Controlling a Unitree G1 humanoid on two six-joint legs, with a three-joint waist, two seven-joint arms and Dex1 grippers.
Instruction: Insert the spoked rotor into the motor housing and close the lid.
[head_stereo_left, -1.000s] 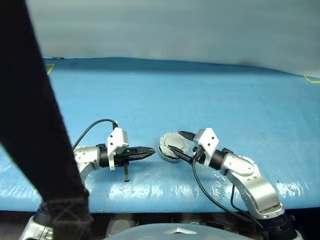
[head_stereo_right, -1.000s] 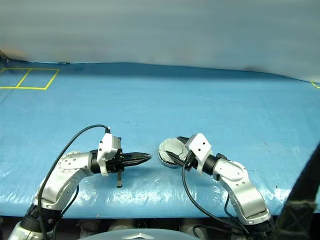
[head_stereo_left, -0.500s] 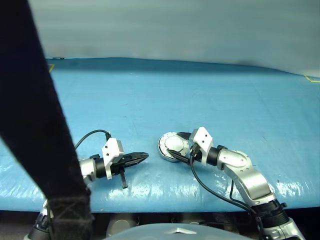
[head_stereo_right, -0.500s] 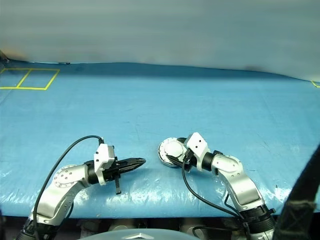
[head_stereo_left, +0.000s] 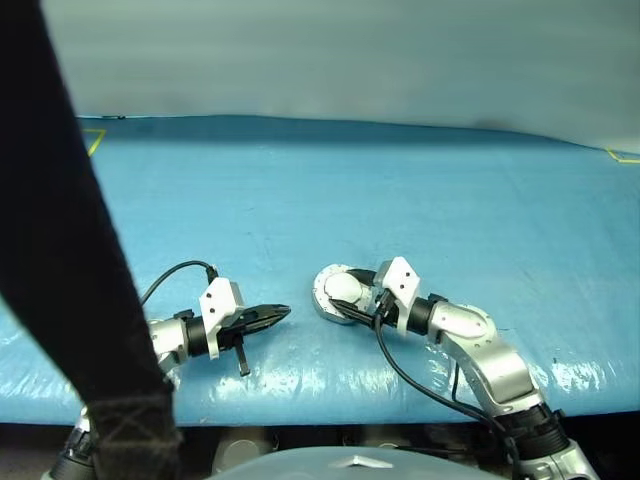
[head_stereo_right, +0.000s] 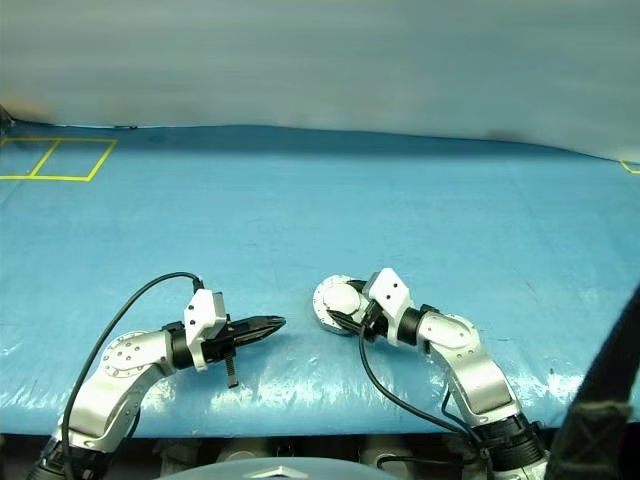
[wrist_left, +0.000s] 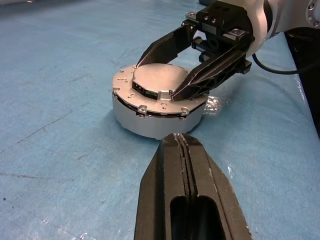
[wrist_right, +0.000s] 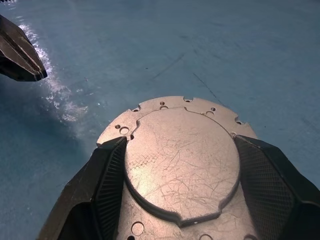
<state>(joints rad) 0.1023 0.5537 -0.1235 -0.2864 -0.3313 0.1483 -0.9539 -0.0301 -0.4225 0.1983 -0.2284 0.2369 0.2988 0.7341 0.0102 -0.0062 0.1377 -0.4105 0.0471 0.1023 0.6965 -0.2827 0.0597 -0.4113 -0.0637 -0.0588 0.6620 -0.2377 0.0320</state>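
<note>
head views: the lid (head_stereo_left: 338, 291) is sitting smooth face up on the housing (wrist_left: 150, 117), near the front edge of the blue worktop (head_stereo_left: 420, 200). left wrist view: the left gripper (wrist_left: 181, 137), fingers pressed together, is pointing at it. right wrist view: the right gripper (wrist_right: 182, 172) is clasping the lid's raised disc.

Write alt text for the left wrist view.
The right gripper straddles the raised top of the lid, which sits on a round silver assembly on the blue table cover. The left gripper, shut, points at it from nearby.
</note>
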